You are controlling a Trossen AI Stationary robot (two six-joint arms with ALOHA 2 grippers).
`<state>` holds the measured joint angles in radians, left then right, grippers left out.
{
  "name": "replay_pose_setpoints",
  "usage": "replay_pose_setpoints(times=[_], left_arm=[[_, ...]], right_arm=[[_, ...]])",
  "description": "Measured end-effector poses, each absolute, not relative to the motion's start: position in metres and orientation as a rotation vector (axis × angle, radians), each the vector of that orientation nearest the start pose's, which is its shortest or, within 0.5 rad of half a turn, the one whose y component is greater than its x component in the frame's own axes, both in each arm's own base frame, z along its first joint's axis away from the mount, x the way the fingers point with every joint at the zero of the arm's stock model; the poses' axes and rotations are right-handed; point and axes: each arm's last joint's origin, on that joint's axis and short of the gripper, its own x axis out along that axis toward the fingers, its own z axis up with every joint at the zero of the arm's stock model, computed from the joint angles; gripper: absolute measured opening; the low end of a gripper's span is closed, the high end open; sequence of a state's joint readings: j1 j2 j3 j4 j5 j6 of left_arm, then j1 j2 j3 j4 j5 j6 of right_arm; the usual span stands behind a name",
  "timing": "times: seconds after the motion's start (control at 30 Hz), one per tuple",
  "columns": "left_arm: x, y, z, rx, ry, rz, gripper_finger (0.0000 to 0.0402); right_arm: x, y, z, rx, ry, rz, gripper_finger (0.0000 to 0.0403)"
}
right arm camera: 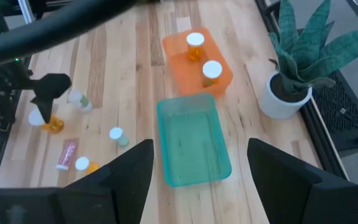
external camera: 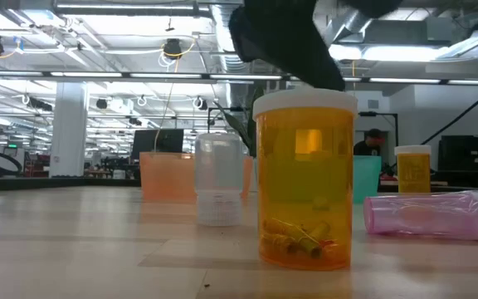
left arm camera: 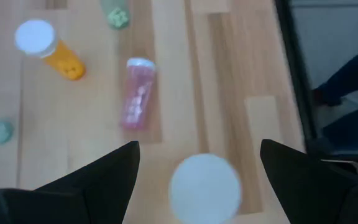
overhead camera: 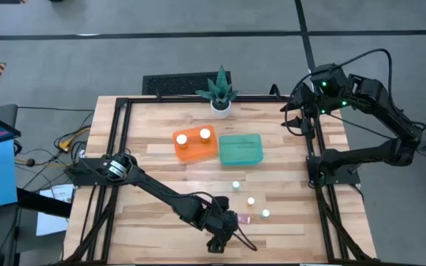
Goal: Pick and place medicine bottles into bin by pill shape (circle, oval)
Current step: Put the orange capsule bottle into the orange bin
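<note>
My left gripper (left arm camera: 199, 149) is open near the table's front edge (overhead camera: 222, 238). It points down over an upright orange medicine bottle with a white cap (left arm camera: 204, 190) (external camera: 305, 178), one finger to each side and apart from it. A pink bottle (left arm camera: 135, 93) lies on its side just beyond. Three more bottles (overhead camera: 236, 185) (overhead camera: 251, 200) (overhead camera: 265, 213) stand farther right. The orange bin (overhead camera: 194, 145) holds two white-capped bottles (overhead camera: 181, 138) (overhead camera: 205, 134). The green bin (overhead camera: 241, 150) beside it shows nothing inside. My right gripper (right arm camera: 201, 149) waits open, high at the back right (overhead camera: 302, 118).
A potted plant in a white pot (overhead camera: 220, 96) stands at the far edge behind the bins. A clear bottle (external camera: 218, 178) stands close to the orange one. The black frame rails (overhead camera: 320, 185) run along the table's sides. A person (external camera: 373, 141) shows in the room beyond.
</note>
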<state>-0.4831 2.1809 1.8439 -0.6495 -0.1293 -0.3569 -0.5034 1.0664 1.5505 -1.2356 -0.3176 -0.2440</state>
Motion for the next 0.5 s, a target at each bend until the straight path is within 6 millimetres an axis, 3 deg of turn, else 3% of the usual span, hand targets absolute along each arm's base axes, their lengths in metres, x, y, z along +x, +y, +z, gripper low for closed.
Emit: replay_pose_setpoints(times=[0.2,0.5], left_arm=[[0.419,-0.221,0.214,0.000,0.998,-0.148,0.0327],[0.420,-0.223,0.191,0.015,1.081,-0.161,0.0327]], right_arm=[[0.136,-0.065,0.436,0.071,0.713,-0.090,0.0270],[0.136,-0.065,0.436,0.063,0.711,-0.088,0.0270]])
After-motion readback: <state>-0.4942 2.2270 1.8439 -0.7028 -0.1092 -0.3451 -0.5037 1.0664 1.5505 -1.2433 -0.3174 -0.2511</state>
